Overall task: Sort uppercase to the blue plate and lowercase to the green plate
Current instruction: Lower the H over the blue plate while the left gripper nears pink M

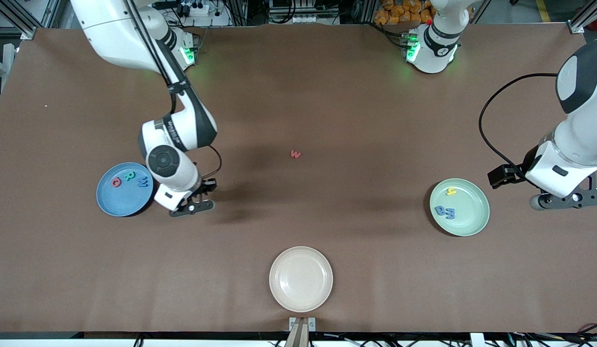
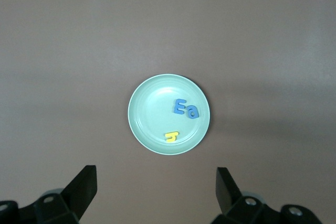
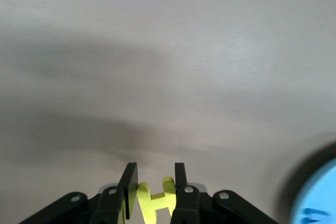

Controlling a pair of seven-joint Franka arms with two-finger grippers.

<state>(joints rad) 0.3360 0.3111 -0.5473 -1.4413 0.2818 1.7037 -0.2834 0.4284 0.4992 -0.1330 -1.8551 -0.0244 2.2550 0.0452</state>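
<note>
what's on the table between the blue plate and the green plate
Front view: only the red m lies on bare table between the blue plate and green plate; the right gripper, holding the yellow H, hangs beside the blue plate.

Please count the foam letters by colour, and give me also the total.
Blue: 3, W, a, m
Red: 2, Q, m
Yellow: 2, h, H held in the right gripper
Green: 1, R
Total: 8
</note>
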